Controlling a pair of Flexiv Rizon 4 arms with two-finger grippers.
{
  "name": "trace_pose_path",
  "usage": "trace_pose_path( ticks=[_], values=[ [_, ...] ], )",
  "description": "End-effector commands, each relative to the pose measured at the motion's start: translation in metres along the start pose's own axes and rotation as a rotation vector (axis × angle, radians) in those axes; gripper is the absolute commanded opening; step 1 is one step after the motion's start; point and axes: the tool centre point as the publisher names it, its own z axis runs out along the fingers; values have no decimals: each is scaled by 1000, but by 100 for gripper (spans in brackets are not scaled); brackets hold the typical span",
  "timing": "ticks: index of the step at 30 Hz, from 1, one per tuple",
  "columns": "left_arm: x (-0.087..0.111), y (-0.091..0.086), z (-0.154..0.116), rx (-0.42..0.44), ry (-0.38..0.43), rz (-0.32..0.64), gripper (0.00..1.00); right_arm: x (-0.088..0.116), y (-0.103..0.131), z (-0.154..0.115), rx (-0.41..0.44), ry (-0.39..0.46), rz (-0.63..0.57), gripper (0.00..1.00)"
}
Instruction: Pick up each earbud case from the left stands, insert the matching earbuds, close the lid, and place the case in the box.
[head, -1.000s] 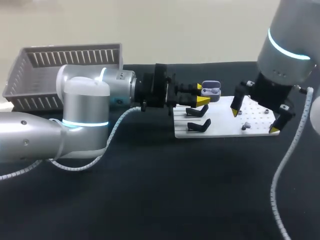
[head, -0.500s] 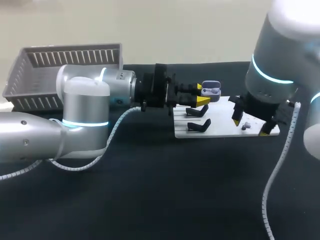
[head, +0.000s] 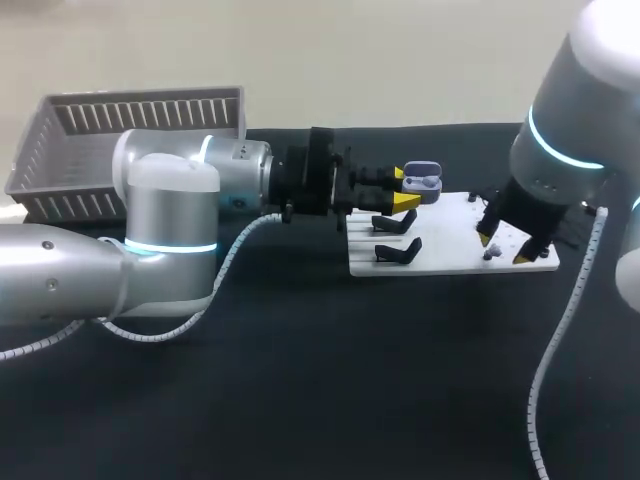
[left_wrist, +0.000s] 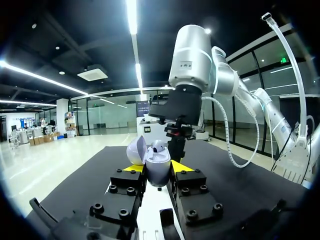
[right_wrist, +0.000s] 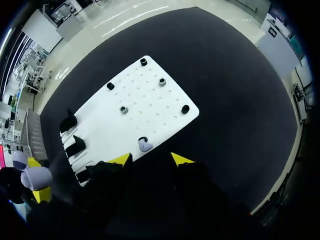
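While the case (head: 421, 183) is clamped in the L gripper (head: 404, 188) above the board's (head: 450, 240) far-left corner, bud pick-up is judged the step in hand: the R gripper (head: 502, 248) hangs, fingers apart, just over the bud (head: 489, 254) at the board's near edge. A short drop to straddle the bud, then a gentle squeeze, is called for. The case is seen as a rounded pale-lilac shell w/ lid hinged open.

text: none legible | labels: none | numbers: none | signs: none

Bright, even overhead light, faint soft shadows on the matte black table (head: 320, 400)
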Motion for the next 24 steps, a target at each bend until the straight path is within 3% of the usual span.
trace_pose_path(
  ticks=[1, 12, 24],
  values=[
    [1, -1, 0, -6, -2, 2, 0, -2, -1, 8, -21, -8, 4, 47],
    [1, -1, 0, -6, -2, 2, 0, -4, 9, 21, -28, -3, -6, 38],
    [1, -1, 0, -6, -2, 2, 0, -6, 4, 29, -7, -5, 17, 31]
  ],
)
